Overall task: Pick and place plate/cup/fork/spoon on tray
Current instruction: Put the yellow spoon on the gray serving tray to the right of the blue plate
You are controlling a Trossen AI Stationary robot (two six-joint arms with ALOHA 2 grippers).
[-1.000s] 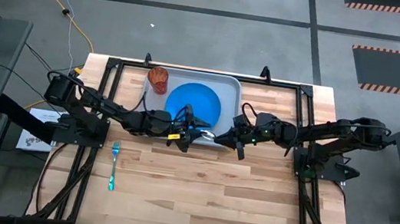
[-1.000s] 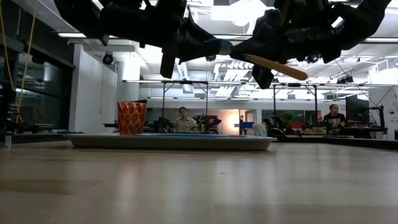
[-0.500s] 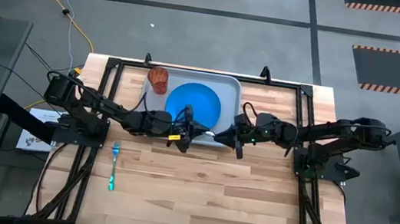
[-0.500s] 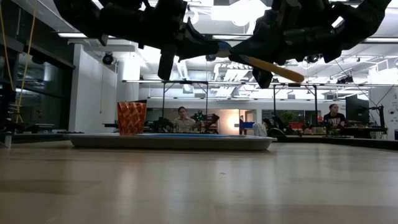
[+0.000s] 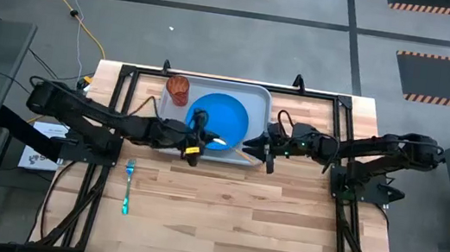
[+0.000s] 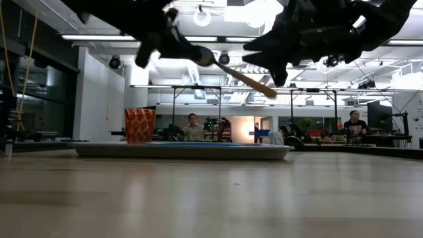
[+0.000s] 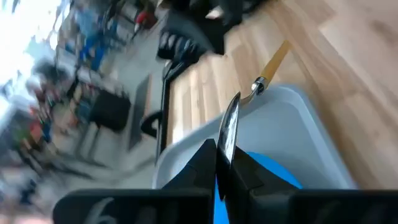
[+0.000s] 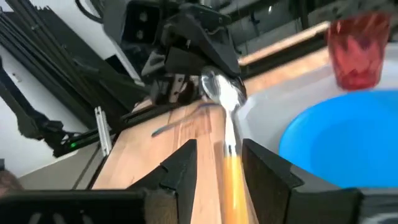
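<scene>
So the tray point(image 5: 258, 104) sits at the far middle of the counter point(image 5: 239, 215), and the whole near half of the wood is wide open apart from the fork point(image 5: 127, 186), which lies by itself near the left edge, well apart from everything else. In the tray you've got the blue plate point(image 5: 220, 112) taking up the middle and the cup point(image 5: 178, 89) standing upright in the far left corner. The left claw point(image 5: 197, 139) hangs over the plate's near edge, pinched shut on the bowl end of the spoon point(image 5: 235, 149); in the low view the spoon is up in the air, well above the tray, with its orange handle slanting down toward the right arm. The right claw point(image 5: 270, 146) is just off the tray's near right corner with its fingers point(image 8: 186, 163) part open above the handle, and they don't look like they're touching it. The left wrist view is pretty smeared, so the room behind is hard to make out.
</scene>
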